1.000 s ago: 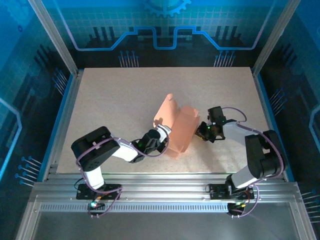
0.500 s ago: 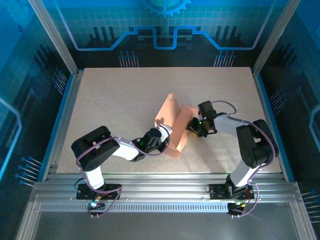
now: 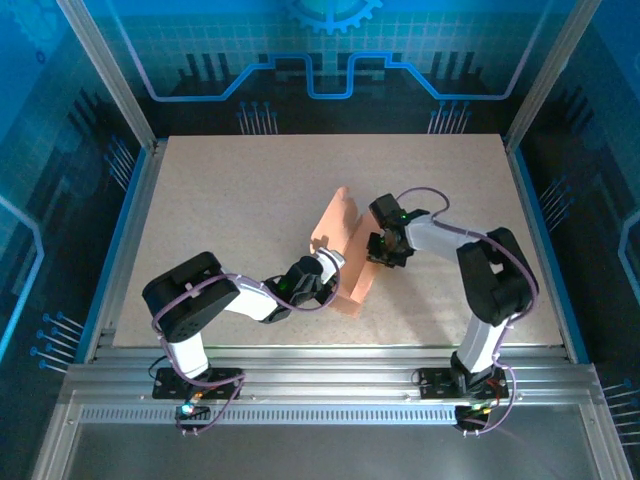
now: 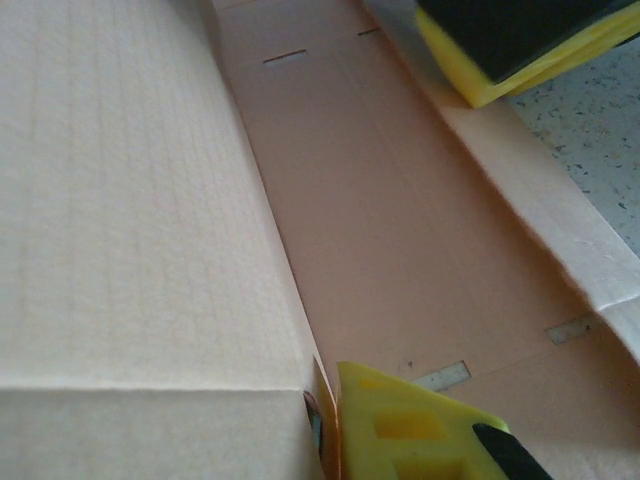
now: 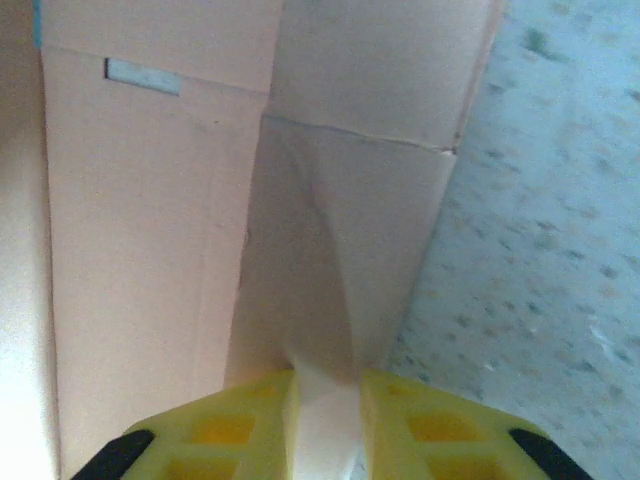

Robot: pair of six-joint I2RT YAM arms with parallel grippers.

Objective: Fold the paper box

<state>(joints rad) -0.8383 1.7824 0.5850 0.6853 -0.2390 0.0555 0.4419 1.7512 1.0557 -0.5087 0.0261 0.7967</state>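
The salmon-orange paper box (image 3: 340, 225) stands partly folded at mid-table, its panels raised. My left gripper (image 3: 326, 270) reaches in from the lower left and is shut on a lower panel edge. In the left wrist view that thin edge (image 4: 322, 395) sits pinched against one yellow finger (image 4: 400, 425), and the other finger is hidden behind the pale panel (image 4: 120, 220). My right gripper (image 3: 379, 250) presses in from the right, partly open around a side flap. That flap (image 5: 330, 300) runs between its two yellow fingers (image 5: 240, 415).
The speckled beige tabletop (image 3: 230, 200) surrounds the box on all sides. An aluminium rail (image 3: 320, 385) runs along the near edge, and blue enclosure walls (image 3: 100, 90) close in the left, right and back.
My right gripper has swung left and a little farther away, carrying the box's right panel inward, so the cardboard looks narrower and more upright. The left arm has stayed put.
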